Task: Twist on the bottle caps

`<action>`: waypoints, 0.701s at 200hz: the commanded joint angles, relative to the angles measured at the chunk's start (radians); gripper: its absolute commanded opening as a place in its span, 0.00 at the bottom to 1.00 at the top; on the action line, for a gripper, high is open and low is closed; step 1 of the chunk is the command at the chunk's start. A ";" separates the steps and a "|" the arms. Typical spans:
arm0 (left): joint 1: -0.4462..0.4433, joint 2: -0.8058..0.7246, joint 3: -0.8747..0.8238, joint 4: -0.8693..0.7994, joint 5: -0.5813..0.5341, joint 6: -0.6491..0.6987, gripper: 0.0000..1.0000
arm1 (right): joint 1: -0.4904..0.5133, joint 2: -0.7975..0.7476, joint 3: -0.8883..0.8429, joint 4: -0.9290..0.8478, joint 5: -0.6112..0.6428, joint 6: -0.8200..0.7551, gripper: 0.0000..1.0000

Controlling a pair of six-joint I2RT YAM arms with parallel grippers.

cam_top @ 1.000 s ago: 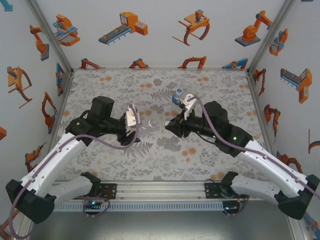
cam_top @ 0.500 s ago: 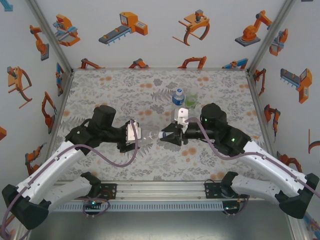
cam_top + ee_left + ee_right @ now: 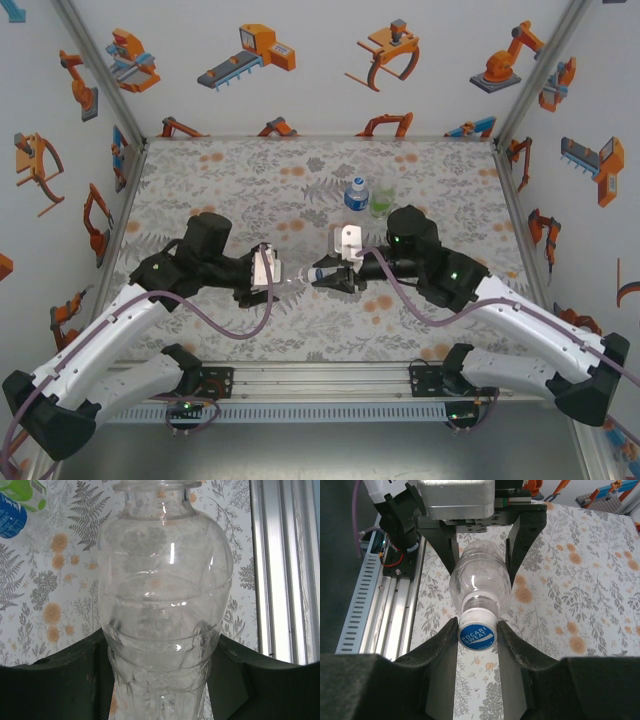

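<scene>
Cap (image 3: pixel 478 634) and clear bottle (image 3: pixel 480 582) meet over the middle of the table (image 3: pixel 230 170). We see the right gripper (image 3: pixel 478 630) pinching the blue-printed cap, which sits on the bottle's neck. We see the left gripper (image 3: pixel 272 274) with its fingers (image 3: pixel 60 680) clamped on either side of the bottle's body, holding it at a slant, neck up toward the right gripper. Blue bottle (image 3: pixel 355 194) and green bottle (image 3: pixel 382 197) stand upright just beside each other, farther back.

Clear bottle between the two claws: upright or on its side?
Neither: the left claw holds the clear bottle at a slant, neck pointing up toward the right claw, which pinches the cap at its mouth.
</scene>
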 commanded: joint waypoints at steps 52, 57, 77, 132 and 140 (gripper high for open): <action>-0.012 -0.013 0.002 -0.029 0.047 0.037 0.00 | 0.018 0.045 0.076 -0.035 -0.023 -0.074 0.09; -0.012 -0.013 0.004 -0.032 0.048 0.036 0.00 | 0.020 0.046 0.079 -0.043 -0.030 -0.083 0.08; -0.013 -0.008 0.015 -0.039 0.062 0.036 0.00 | 0.029 0.056 0.094 -0.071 -0.043 -0.115 0.08; -0.016 0.004 0.041 -0.054 0.129 0.036 0.00 | 0.063 0.095 0.153 -0.184 -0.018 -0.250 0.03; -0.016 0.003 0.045 -0.056 0.141 0.035 0.00 | 0.068 0.096 0.154 -0.191 -0.013 -0.269 0.02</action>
